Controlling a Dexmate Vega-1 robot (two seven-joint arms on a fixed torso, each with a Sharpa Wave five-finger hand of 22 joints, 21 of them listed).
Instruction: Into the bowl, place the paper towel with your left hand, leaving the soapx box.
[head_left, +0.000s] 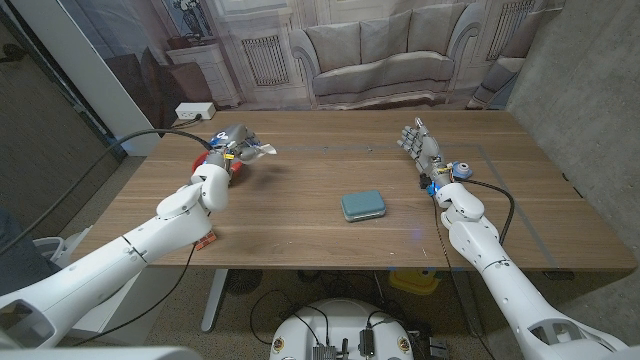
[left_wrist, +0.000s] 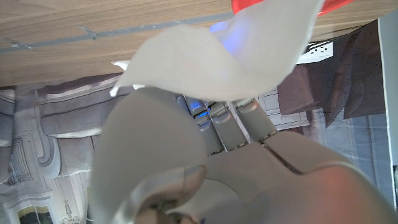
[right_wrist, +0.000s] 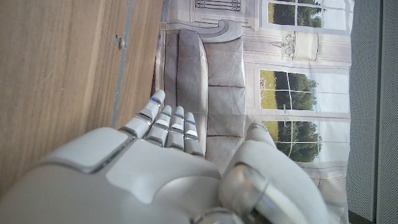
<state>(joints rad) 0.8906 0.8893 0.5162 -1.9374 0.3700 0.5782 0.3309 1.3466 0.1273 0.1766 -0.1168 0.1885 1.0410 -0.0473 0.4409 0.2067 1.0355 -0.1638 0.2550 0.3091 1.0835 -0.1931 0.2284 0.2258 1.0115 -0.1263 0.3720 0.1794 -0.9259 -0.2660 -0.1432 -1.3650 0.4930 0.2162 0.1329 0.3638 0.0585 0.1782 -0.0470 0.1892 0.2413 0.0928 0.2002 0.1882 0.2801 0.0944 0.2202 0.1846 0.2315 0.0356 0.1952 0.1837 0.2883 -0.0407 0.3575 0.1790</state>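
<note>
Head view shows the left robot hand (head_left: 228, 147) raised over the far left part of the desk (head_left: 300, 215), its fingers closed on the paper towel (head_left: 252, 149), a crumpled white sheet whose free end sticks out toward the middle of the desk, roughly level, long axis running across the desk. A bit of red, the bowl (head_left: 209, 160), peeks out just beneath and behind that hand; most of it is covered by the hand and wrist, so whether the towel touches it cannot be told. In the left wrist view the towel (left_wrist: 217, 53) spreads broad and pale past the fingers (left_wrist: 224, 127), and a red rim (left_wrist: 249, 6) shows at the picture's edge behind it, cut off. The right robot hand (head_left: 420, 148) stands near the far right of the desk, fingers straight, slightly apart and holding nothing; the right wrist view shows its fingers (right_wrist: 168, 121) extended side by side over the wood. A teal soapx box (head_left: 363, 205) lies flat near the middle of the desk, well apart from both hands.
</note>
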